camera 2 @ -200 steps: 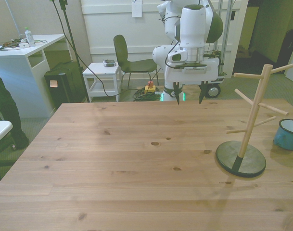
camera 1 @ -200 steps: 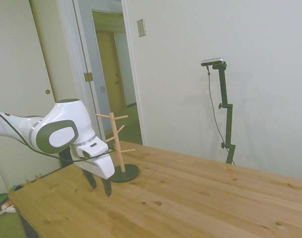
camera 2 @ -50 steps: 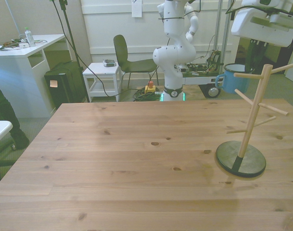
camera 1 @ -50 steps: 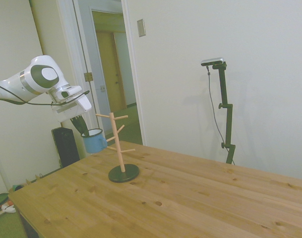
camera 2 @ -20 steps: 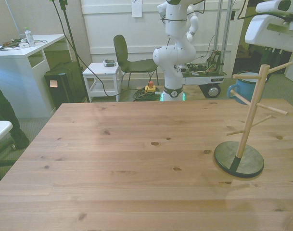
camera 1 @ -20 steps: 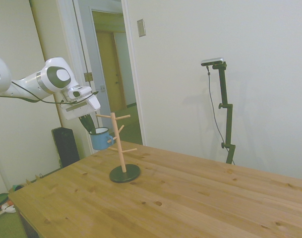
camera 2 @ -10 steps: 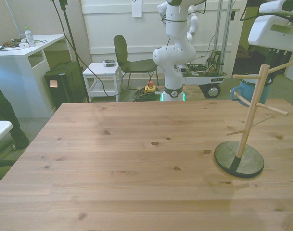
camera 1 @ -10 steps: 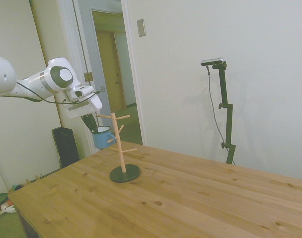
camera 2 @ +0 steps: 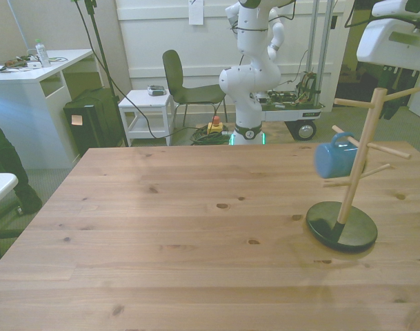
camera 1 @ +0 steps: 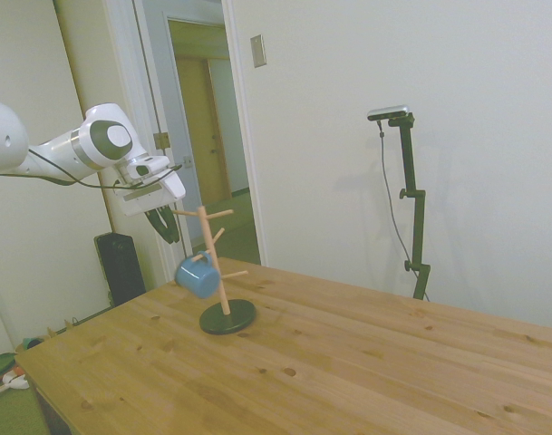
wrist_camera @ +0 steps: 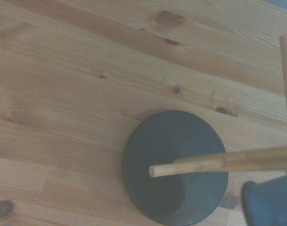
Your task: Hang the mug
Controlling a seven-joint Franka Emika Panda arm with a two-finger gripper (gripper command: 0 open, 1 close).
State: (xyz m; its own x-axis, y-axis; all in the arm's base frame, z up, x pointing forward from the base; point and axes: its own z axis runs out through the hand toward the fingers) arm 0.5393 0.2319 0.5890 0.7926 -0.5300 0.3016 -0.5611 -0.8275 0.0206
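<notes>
You see the mug (camera 1: 198,276) tipped sideways on a lower peg of the wooden peg stand (camera 1: 213,263), left of centre in the side view. The pincer (camera 1: 167,224) is above it, clear; whether its fingers are spread, you cannot tell. The pine table (camera 2: 161,234) fronts a chair (camera 2: 182,81).

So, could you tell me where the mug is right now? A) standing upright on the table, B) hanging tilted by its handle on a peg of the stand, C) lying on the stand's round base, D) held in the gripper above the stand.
B: the mug hangs tipped on its side from a lower peg of the stand, off the table, while the gripper sits apart above it.
</notes>
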